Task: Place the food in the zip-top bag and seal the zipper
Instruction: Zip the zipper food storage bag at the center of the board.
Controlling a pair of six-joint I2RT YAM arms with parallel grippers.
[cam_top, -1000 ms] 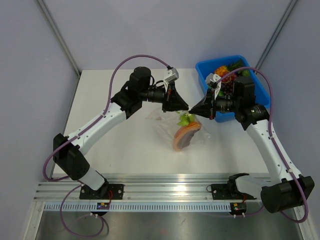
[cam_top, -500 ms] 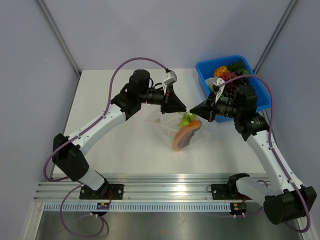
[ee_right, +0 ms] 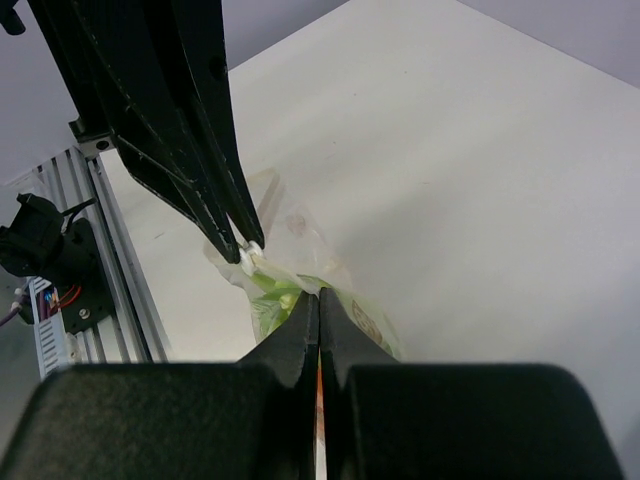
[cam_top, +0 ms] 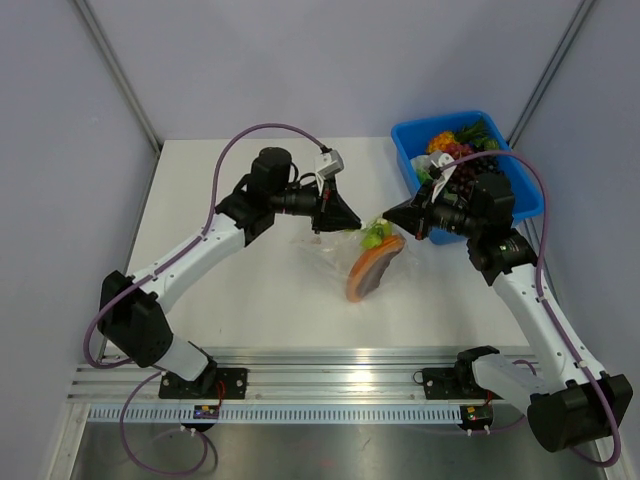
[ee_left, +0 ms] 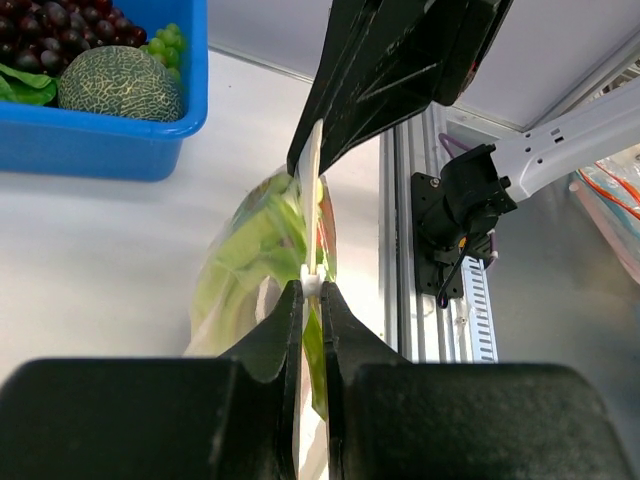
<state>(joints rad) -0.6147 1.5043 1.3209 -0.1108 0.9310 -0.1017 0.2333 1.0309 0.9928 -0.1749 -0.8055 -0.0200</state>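
table (cam_top: 220,290): bag sits mid-table, between both arms
zip-top bag (cam_top: 322,255): food (cam_top: 368,272) inside, mouth raised
left gripper (cam_top: 352,226): pinching bag mouth
right gripper (cam_top: 388,217): pressed together on the same edge
zipper (ee_left: 311,230): sealing step; next, probably run the pinch along the strip

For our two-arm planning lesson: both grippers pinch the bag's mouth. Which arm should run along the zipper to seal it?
Probably left. The left gripper is shut on the zipper with bare table on its side to slide along; the right gripper anchors the other end, the blue bin close behind it.
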